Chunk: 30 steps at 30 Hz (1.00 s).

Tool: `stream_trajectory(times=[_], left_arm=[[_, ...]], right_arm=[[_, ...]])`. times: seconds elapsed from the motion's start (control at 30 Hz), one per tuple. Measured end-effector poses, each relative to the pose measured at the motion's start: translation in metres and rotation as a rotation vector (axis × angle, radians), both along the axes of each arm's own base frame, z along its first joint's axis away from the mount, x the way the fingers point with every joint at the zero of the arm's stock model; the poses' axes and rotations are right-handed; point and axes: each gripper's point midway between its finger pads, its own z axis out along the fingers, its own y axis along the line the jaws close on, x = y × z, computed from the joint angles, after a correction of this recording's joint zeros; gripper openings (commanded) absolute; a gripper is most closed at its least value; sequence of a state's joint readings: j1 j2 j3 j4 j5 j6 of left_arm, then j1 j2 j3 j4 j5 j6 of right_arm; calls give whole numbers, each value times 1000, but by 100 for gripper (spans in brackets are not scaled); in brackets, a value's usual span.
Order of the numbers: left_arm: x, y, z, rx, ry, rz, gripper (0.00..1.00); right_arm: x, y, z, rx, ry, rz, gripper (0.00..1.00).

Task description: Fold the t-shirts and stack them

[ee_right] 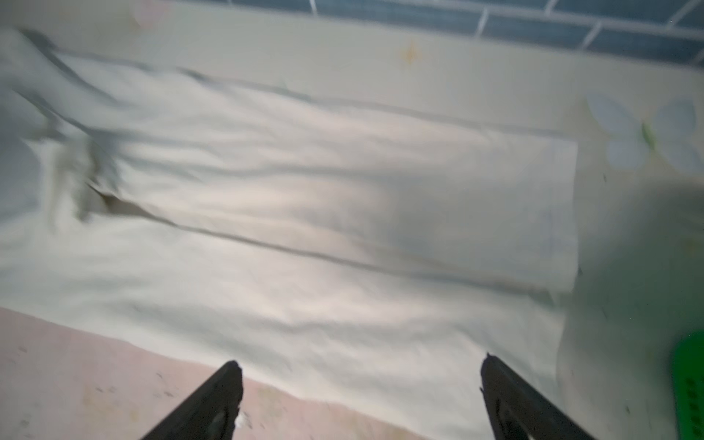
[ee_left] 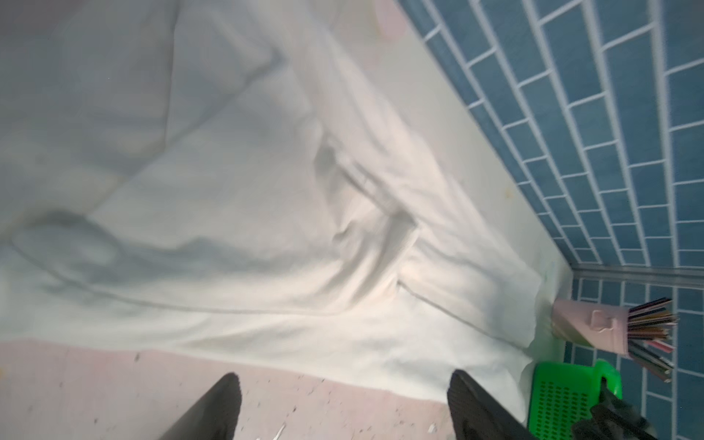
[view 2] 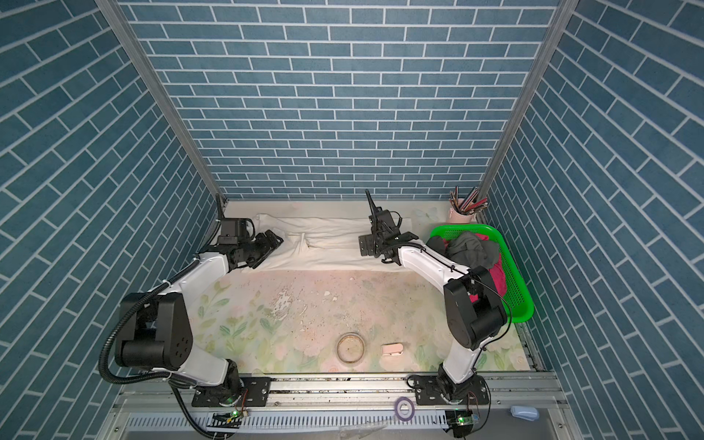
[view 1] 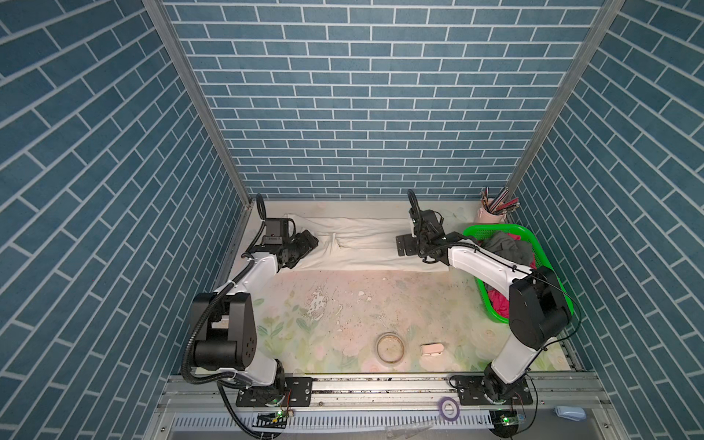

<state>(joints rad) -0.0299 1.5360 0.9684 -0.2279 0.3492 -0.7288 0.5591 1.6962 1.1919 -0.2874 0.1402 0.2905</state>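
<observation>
A cream-white t-shirt lies in a long folded band across the back of the table, with a bunched ridge near its left end. No print shows on it. My left gripper hangs open over the shirt's left end, nothing between its fingers. My right gripper stands open well above the right part of the shirt, holding nothing. A dark grey t-shirt and a magenta t-shirt lie crumpled in the basket.
The green mesh basket stands at the right wall under my right arm. A pink cup of pencils sits in the back right corner. A round ring and a small pink case lie near the front edge.
</observation>
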Motion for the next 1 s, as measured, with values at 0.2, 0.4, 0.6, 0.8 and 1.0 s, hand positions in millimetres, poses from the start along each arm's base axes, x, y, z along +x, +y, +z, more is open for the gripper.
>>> stream_trajectory(times=[0.2,0.4,0.6,0.8,1.0], left_arm=[[-31,11,-31,3,130,48,87],[-36,51,-50,11,206,161,87],[-36,69,-66,-30,217,198,87],[-26,85,-74,-44,200,227,87],[-19,99,-73,-32,174,244,87]], right_arm=[[-37,-71,-49,-37,145,-144,98],[-41,-100,-67,-12,190,-234,98],[-35,-105,-70,61,191,-263,95],[-23,-102,-79,152,197,-286,73],[-23,-96,-91,196,219,-291,35]])
